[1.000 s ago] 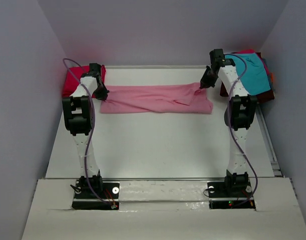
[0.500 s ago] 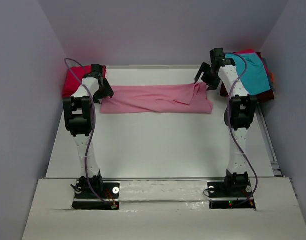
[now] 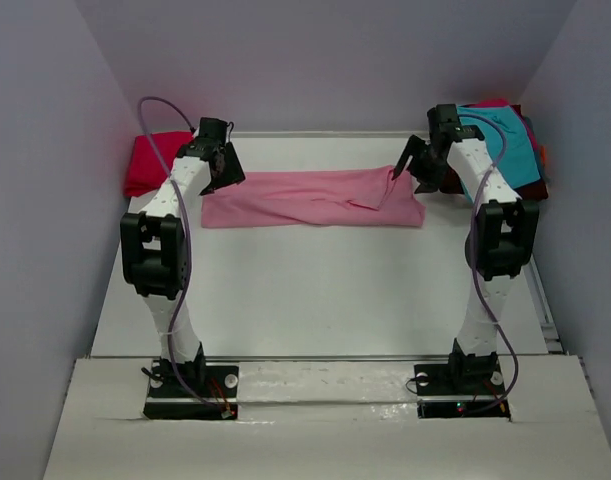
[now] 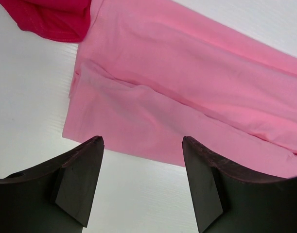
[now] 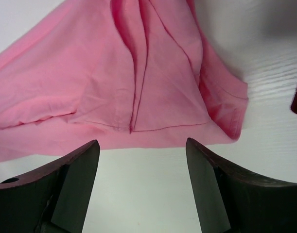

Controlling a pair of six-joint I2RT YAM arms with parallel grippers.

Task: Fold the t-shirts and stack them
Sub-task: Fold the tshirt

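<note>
A light pink t-shirt [image 3: 310, 198] lies folded into a long band across the far part of the white table [image 3: 315, 290]. My left gripper [image 3: 228, 168] hovers open over the band's left end, nothing between its fingers [image 4: 78, 182]; the pink cloth [image 4: 187, 87] lies just beyond them. My right gripper [image 3: 412, 168] hangs open above the band's right end, and the pink shirt [image 5: 138, 82] with its hem and sleeve seams lies past its empty fingertips [image 5: 206, 189]. A crimson red t-shirt [image 3: 155, 160] sits folded at the far left. Teal [image 3: 510, 150] and maroon [image 3: 530, 190] tees lie piled at the far right.
Grey walls close in the table on the left, back and right. The red tee's edge [image 4: 51, 19] lies just left of the pink band's end. The pile at the far right sits close behind my right arm [image 3: 495, 230].
Both grippers were shut on the pink shirt's ends a second ago; they have opened, let go and lifted slightly. The shirt now lies flat on the table.
</note>
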